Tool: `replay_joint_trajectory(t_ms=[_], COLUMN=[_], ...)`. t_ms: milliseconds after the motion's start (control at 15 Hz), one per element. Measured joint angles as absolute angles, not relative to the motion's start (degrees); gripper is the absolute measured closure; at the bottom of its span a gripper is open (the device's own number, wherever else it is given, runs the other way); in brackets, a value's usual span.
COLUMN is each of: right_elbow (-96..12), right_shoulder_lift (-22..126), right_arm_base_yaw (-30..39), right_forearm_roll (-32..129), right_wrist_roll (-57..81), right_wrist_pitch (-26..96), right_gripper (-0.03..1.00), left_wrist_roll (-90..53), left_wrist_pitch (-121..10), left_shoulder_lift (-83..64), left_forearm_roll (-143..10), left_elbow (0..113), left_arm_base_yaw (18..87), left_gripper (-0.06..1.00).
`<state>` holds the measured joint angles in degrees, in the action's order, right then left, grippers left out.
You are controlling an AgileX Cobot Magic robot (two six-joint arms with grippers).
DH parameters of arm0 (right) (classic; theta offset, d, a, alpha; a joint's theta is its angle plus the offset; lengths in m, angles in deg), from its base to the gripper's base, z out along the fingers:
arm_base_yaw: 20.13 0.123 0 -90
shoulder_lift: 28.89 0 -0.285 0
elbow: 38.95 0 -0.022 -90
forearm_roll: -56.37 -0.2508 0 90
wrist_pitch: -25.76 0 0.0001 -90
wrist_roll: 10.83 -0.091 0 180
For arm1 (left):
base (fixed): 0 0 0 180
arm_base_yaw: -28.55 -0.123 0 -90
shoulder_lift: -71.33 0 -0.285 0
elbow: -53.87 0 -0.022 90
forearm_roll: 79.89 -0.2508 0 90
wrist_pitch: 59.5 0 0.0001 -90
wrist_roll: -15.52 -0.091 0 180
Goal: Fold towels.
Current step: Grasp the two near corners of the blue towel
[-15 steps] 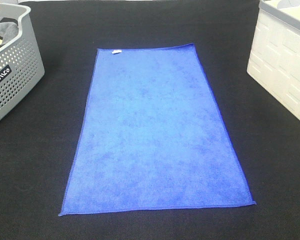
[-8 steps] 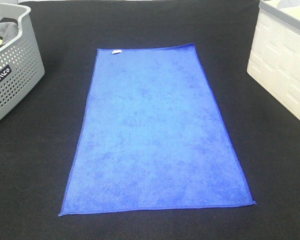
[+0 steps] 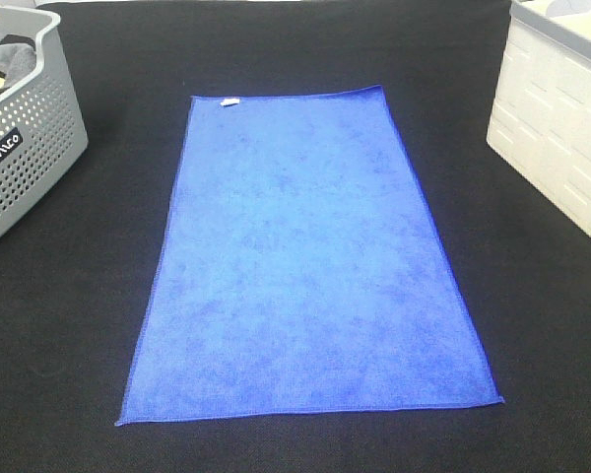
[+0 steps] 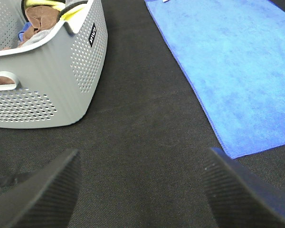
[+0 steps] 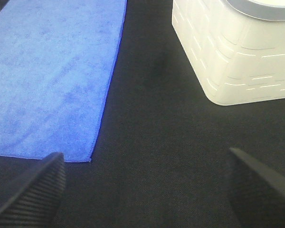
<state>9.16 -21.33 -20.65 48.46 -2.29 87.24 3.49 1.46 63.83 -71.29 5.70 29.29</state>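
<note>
A royal-blue towel [image 3: 305, 266] lies spread flat and unfolded on the black table, its small white tag [image 3: 230, 101] at the far left corner. It also shows in the left wrist view [image 4: 237, 71] and in the right wrist view [image 5: 52, 71]. Neither arm shows in the exterior high view. My left gripper [image 4: 142, 190] is open and empty over bare black cloth, beside the towel's near left corner. My right gripper [image 5: 145, 190] is open and empty over bare black cloth, beside the towel's near right corner.
A perforated grey basket [image 3: 25, 148] with cloths in it stands at the far left; it also shows in the left wrist view [image 4: 47, 80]. A cream-white bin [image 3: 561, 128] stands at the far right; it also shows in the right wrist view [image 5: 237, 52]. The black table cloth [image 3: 69, 315] surrounds the towel.
</note>
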Motion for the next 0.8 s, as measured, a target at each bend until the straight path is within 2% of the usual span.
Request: replay_joint_trajectory(t_ms=[400, 600, 800], right_elbow=[9.16, 8.82, 8.82], right_shoulder_lift=[-21.33, -19.61, -11.93], right_arm_base_yaw=[-20.65, -20.65, -20.65], right_forearm_roll=[48.46, 48.46, 48.34], right_wrist_roll=[-2.29, -6.93, -13.06], right_wrist_pitch=[87.24, 83.34, 75.95], right_gripper=[0.12, 0.12, 0.12], left_wrist_roll=[5.90, 18.50, 21.65], left_wrist_pitch=[0.83, -9.31, -15.38], left_shoulder_lift=[63.83, 63.72, 57.59], left_forearm_roll=[-70.89, -69.69, -66.54], left_elbow=[5.76, 6.10, 5.76], left_arm_base_yaw=[29.29, 29.29, 29.29], left_gripper=[0.25, 0.25, 0.25])
